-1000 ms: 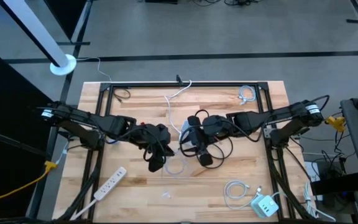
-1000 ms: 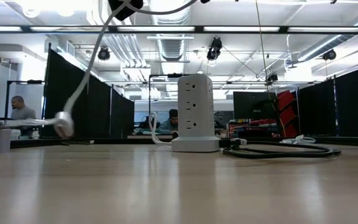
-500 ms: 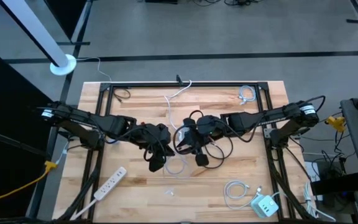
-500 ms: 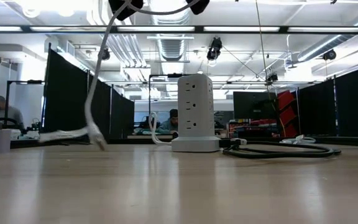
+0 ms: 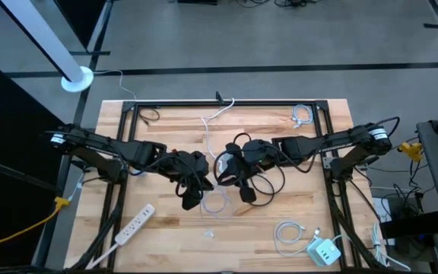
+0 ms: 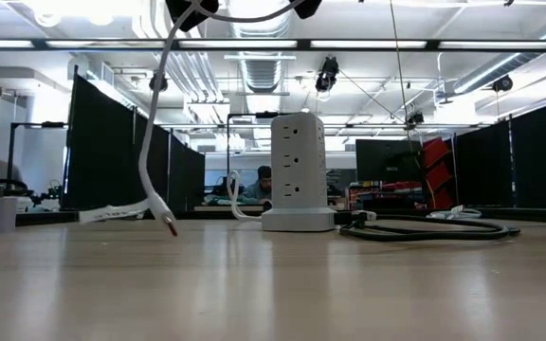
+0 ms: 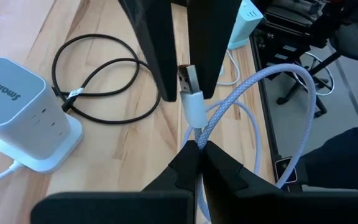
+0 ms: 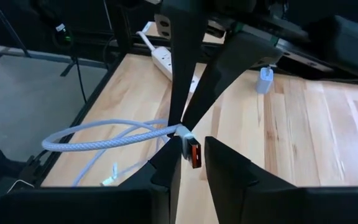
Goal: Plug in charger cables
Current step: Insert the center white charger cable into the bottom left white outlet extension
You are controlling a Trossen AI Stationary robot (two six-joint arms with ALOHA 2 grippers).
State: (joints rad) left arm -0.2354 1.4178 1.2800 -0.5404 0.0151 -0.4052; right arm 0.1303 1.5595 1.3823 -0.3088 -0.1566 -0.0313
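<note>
A white braided charger cable (image 7: 272, 74) hangs well above the table between my two grippers. Its USB plug (image 7: 193, 102) points away from my left gripper (image 7: 197, 152), which is shut on the cable just behind the plug. My right gripper (image 8: 192, 158) meets it from the opposite side, with its fingers closed in on the plug's metal tip (image 8: 192, 154). In the high view the two grippers, left (image 5: 207, 173) and right (image 5: 225, 169), meet over the table's middle. The cable's other end (image 6: 167, 224) hangs down to just above the table top. My left gripper pinches the white cable right behind the plug body (image 7: 197, 138) between its two fingers, coming slanting down from the table's left. The plug sticks out beyond the fingertips, clear of the table. The rest of the cable loops away slack. My right gripper has the plug's metal tip (image 7: 188, 78) between its two fingers (image 7: 157, 56), one on either side of it. It comes slanting down from the table's right, in line with the plug. The plug is lifted clear of the table.
A white tower power strip (image 7: 23, 112) stands under the grippers, with a looped black cable (image 7: 104, 81) beside it. A flat white power strip (image 5: 134, 223) lies near left. A coiled white cable (image 5: 287, 232) and a charger block (image 5: 324, 250) lie near right. Another white cable (image 5: 301, 114) lies far right.
The hanging end of the white cable has swung across the low view toward the tower power strip and dropped close to the table top. The grippers have stayed together over the table's middle.
</note>
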